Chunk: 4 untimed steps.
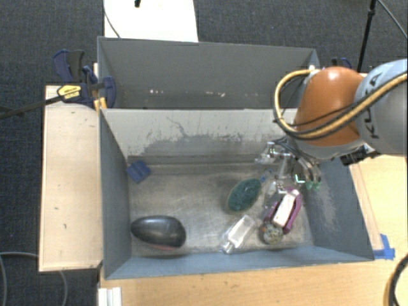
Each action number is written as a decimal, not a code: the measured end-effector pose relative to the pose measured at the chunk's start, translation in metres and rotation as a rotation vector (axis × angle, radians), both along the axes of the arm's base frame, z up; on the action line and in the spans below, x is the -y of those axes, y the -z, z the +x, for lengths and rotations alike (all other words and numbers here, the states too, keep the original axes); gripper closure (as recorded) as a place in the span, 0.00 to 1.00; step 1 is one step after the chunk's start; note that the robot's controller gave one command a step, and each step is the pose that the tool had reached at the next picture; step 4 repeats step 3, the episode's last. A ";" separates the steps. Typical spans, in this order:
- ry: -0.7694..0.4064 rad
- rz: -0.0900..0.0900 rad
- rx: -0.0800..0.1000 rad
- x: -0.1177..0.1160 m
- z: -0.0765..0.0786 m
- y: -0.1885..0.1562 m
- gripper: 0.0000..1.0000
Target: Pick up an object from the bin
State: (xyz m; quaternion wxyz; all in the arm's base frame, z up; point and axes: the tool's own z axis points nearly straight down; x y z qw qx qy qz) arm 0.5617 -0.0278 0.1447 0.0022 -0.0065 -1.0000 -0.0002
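While the arm [382, 101] is reaching into the grey bin [191, 139] from the right, its hand [288, 183] is hanging low over the right part of the bin's floor. It is sitting right at the upper end of a purple and white pack [285, 211], which is lying tilted there. I cannot tell whether the hand is open or closed, or whether it is touching the pack. An orange cover [328, 104] is sitting on the wrist above it, with cables looping round it. A dark green oval thing [244, 195] is lying just left of the hand. A clear little bottle [237, 233] and a round brownish lump [271, 234] are lying near the front wall, the lump touching the pack's lower end. Well apart, a black oval thing [158, 230] is resting at the front left, and a blue scrap [138, 171] is leaning at the left wall.
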 end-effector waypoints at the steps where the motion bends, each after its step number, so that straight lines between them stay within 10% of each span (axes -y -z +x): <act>1: -0.079 -0.001 0.011 0.000 0.027 0.074 0.00; 2: -0.080 -0.001 0.021 -0.001 0.029 0.069 1.00; 3: -0.415 -0.002 0.014 0.015 0.023 -0.071 1.00; 4: -0.415 -0.002 0.014 0.015 0.023 -0.071 1.00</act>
